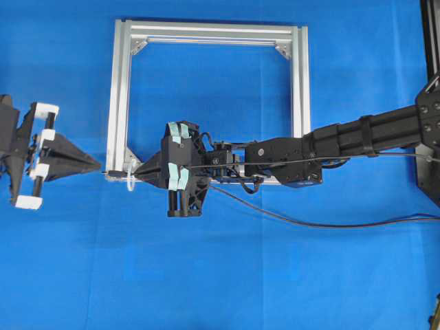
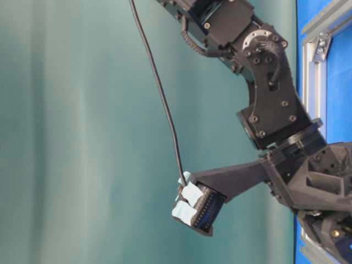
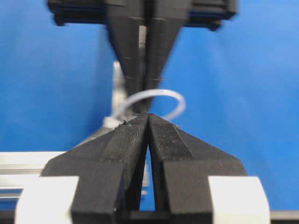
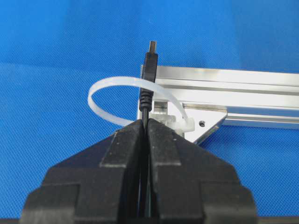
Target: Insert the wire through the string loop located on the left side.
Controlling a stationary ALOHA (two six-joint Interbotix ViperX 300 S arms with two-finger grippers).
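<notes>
- We see the right gripper [image 4: 145, 122] clamped on the wire [image 4: 148, 74], its jaws pressed together with the plug end standing out just past the tips.
- The plug tip passes through the string loop [image 4: 117, 83]; in the right wrist view the white band arches over the black plug body.
- The string loop sits at the lower left corner of the aluminium frame [image 1: 119, 82], tied beside a corner bracket [image 4: 205, 123].
- The left gripper [image 1: 98, 165] is closed and holds nothing, its tips just left of the frame corner, facing the right gripper's tips with the loop between them.
- The wire's loose length trails rightward over the blue cloth [image 1: 227, 275] to the right edge.
- The frame's inside is open blue cloth; wide room lies below and left of the frame.
</notes>
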